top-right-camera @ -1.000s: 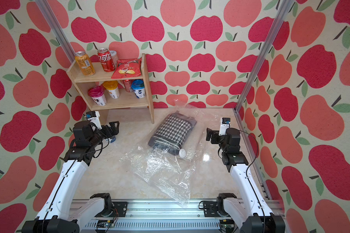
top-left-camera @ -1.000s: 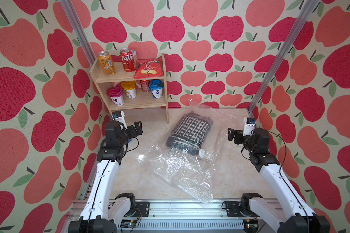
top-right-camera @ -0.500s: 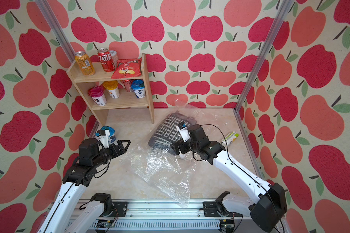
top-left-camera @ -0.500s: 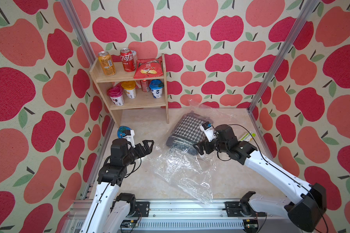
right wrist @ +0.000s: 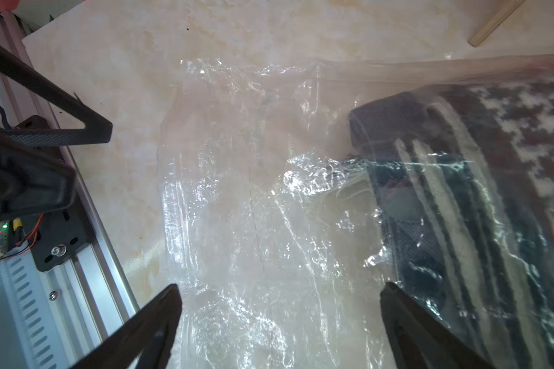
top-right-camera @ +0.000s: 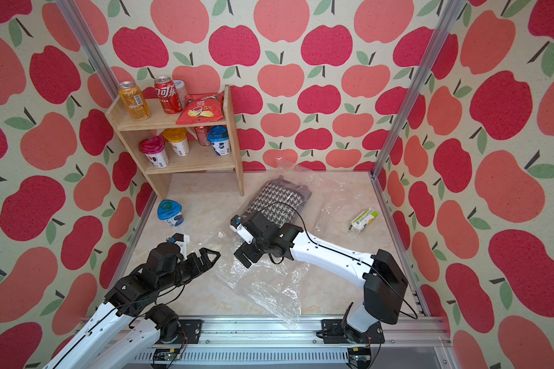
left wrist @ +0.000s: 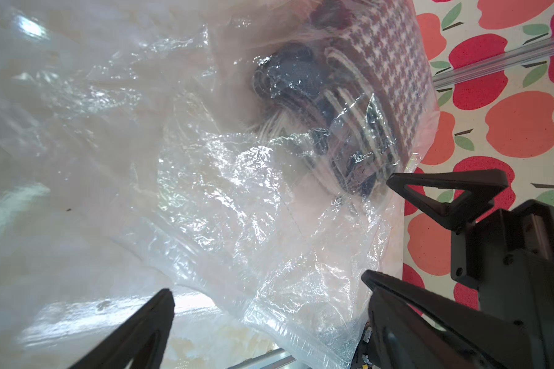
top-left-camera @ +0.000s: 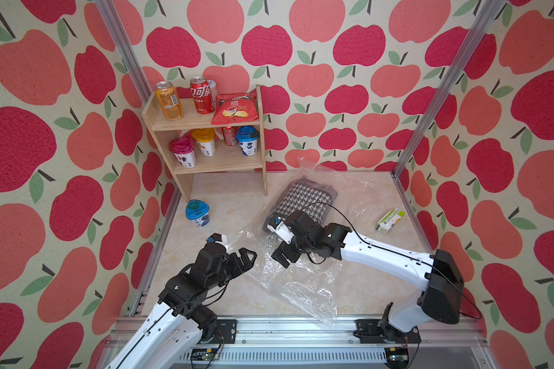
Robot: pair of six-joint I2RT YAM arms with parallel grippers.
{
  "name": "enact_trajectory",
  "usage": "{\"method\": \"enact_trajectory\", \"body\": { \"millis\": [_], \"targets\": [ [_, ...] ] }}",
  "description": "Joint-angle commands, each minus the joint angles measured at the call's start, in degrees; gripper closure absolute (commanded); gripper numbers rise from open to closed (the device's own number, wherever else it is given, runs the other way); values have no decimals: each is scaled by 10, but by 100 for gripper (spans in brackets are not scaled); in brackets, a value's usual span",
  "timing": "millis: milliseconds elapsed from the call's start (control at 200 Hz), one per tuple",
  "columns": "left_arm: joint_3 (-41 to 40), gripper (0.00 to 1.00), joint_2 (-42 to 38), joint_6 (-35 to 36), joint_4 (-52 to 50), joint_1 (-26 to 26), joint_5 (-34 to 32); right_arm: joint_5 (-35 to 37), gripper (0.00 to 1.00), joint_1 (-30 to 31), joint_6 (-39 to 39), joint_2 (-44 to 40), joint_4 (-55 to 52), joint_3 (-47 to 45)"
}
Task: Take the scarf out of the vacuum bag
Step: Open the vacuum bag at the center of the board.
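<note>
Clear, crinkly vac bag (top-left-camera: 301, 284) w/ bright glare is laid flat mid-table (top-left-camera: 231, 198), stretched from front rail (top-left-camera: 285, 329) twd back wall (top-left-camera: 333, 105). A folded scarf (top-left-camera: 304, 198), blk/white houndstooth w/ dark striped end, is enclosed in its far half. L gripper (top-left-camera: 248, 257) is held spread wide beside bag's edge, nothing grasped; R gripper (top-left-camera: 280, 257) is likewise spread, poised over empty plastic nr scarf's striped end.

Bare desk (top-left-camera: 234, 204) open between blue cup (top-left-camera: 198, 213) and vacuum bag (top-left-camera: 301, 281); shelf (top-left-camera: 263, 143) blocks the far left corner, small carton (top-left-camera: 390, 220) lies near the right wall (top-left-camera: 493, 191).
</note>
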Motion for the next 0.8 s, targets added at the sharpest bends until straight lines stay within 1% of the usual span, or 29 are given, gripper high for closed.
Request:
{"method": "enact_trajectory", "body": {
  "millis": [0, 45, 115, 245, 310, 520, 720, 780, 790],
  "targets": [
    [-21, 2, -36, -55, -79, -6, -21, 35, 0, 9, 3, 8, -24, 11],
    [-34, 3, -51, -66, -87, -6, -12, 40, 0, 11, 12, 4, -19, 5],
    [-64, 3, -75, -84, -70, -7, 5, 47, 0, 12, 25, -5, -8, -5],
    [-133, 2, -91, -122, 22, -11, 34, 64, 0, 12, 39, -29, 1, -22],
    [-148, 3, -74, -124, 59, -13, 35, 73, 0, 12, 41, -38, -3, -26],
    [-148, 2, -2, -102, 167, -16, 24, 87, 0, 12, 48, -67, -8, -45],
    [-163, 2, 60, -112, 250, -16, 38, 102, 0, 11, 48, -84, -13, -55],
    [-163, 2, 69, -114, 257, -17, 34, 109, 0, 11, 49, -92, -8, -61],
    [-176, 2, 69, -114, 261, -18, 33, 110, 0, 12, 49, -94, -7, -63]
  ]
}}
